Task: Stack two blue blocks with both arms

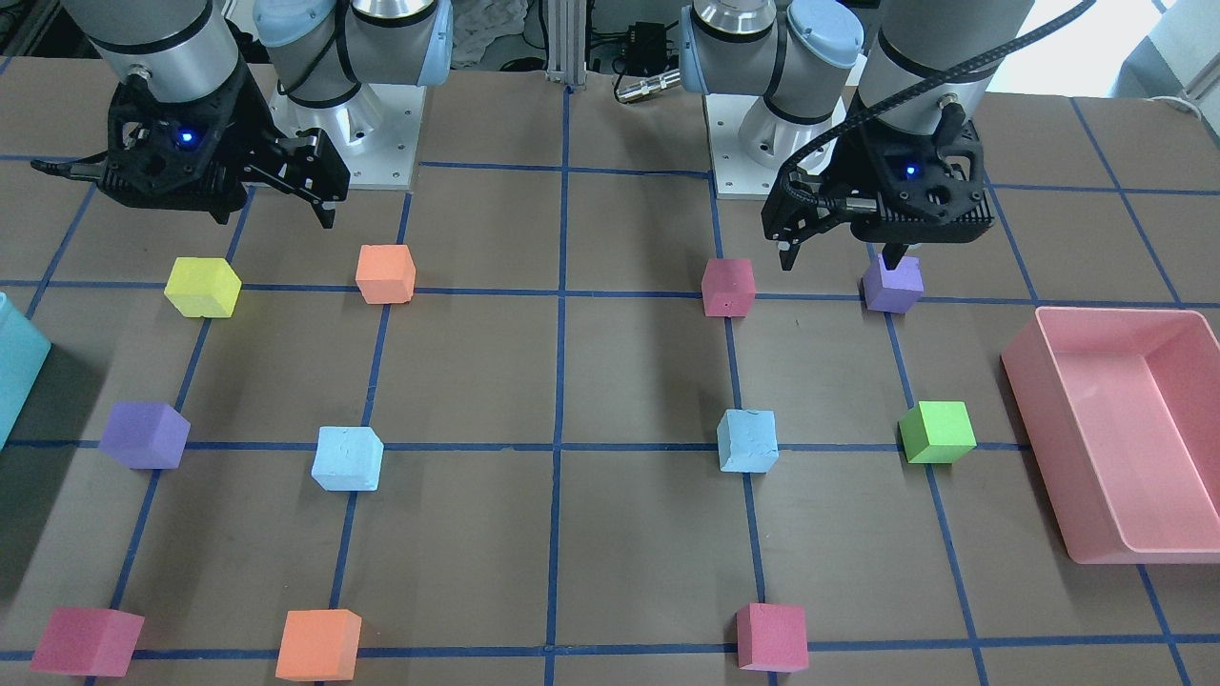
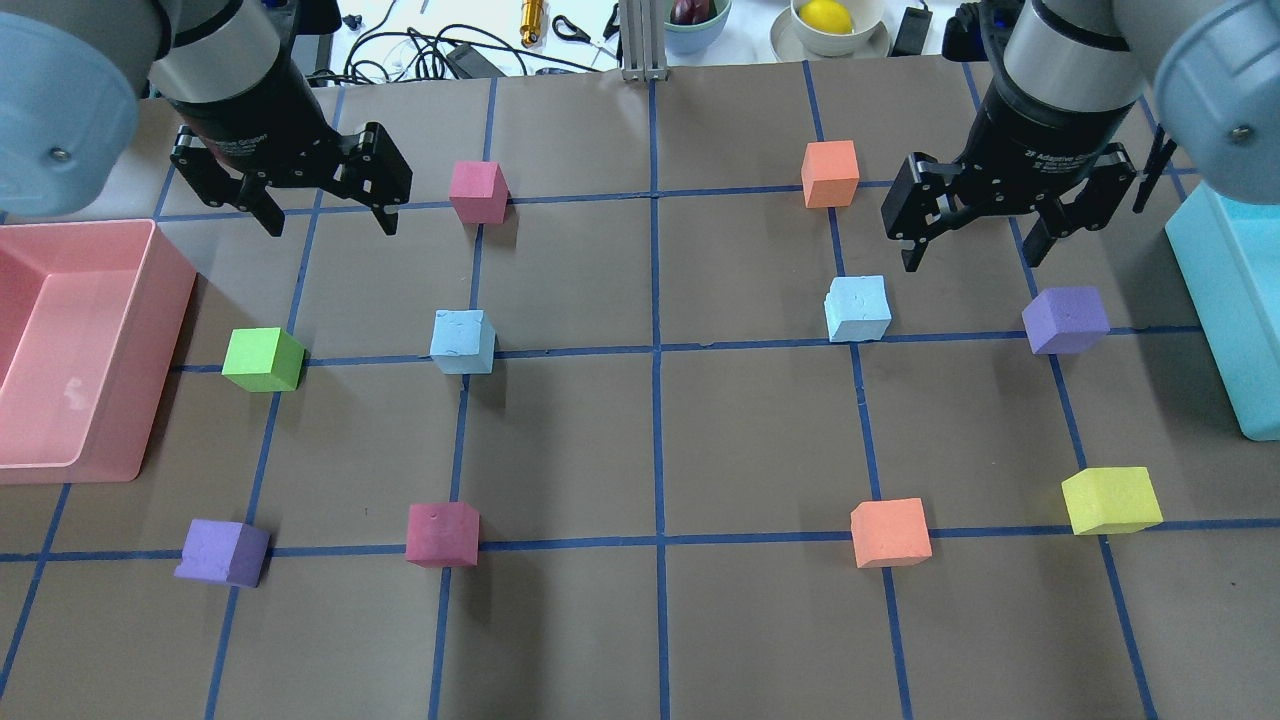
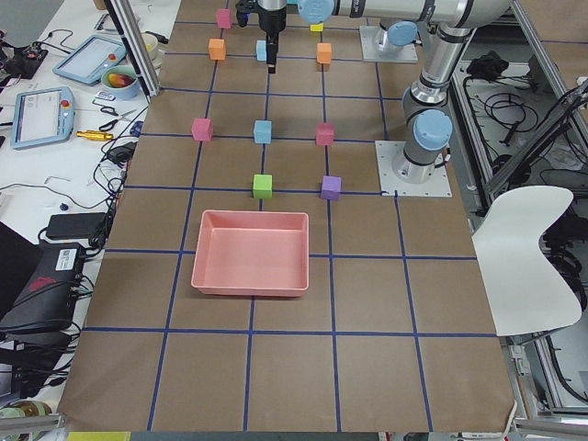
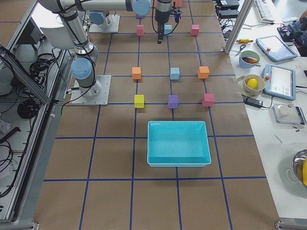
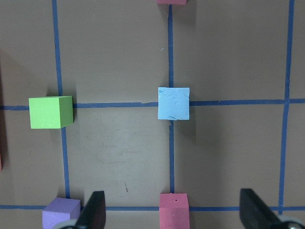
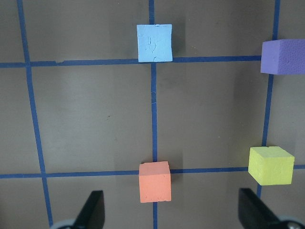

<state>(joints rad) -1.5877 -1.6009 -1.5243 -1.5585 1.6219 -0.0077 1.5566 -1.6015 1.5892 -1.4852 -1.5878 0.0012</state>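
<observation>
On the right gripper (image 2: 972, 256), "2F Adaptive" lettering (image 2: 1052, 158)

In the overhead view, white print is seen on the black body of the right gripper (image 2: 970, 262) — "2F Adaptive" can be read, while the letters after it are too blurred to be made out.
</observation>
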